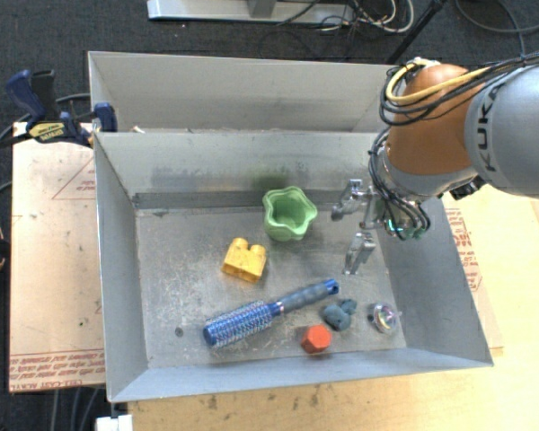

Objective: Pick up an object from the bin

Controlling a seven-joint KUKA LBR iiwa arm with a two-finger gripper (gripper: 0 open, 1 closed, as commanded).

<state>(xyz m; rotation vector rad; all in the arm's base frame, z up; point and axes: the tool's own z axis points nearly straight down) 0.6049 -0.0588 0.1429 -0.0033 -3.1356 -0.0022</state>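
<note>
1. Hanging over the right-hand part of the bin (117, 241), the tool (353, 227) ends the arm that comes in from the view's right. Its two metal fingers (346, 200) stand spread apart with nothing between them: released, empty.
2. Below the tool there is bare grey floor, as far as I can tell. No thing is enclosed.
3. Nearest thing: green cup (287, 212), wavy rim, upright, mouth up. It stands just beside the tool toward the view's left, near the back wall, apart from the fingers.
4. Next nearest: blue hairbrush (269, 312), lying flat. Its long axis runs diagonally, bristle head at lower left, handle tip at upper right. The tip ends a little below the tool in the view.
5. Near the front wall, below the tool, lie a grey-blue lump (340, 313), an orange-red piece (316, 338) and a small silvery thing (384, 317), each separate. A yellow block (244, 259) lies beyond the cup, further left.
6. Judgement: the pick is not yet begun. The line between the fingers runs roughly back to front, and the cup sits sideways off it, so taking the cup needs a shift left before any descent.
7. Judgement: the brush handle crosses that finger line at a slant, which suits a pinch across it after a short move forward.
</note>
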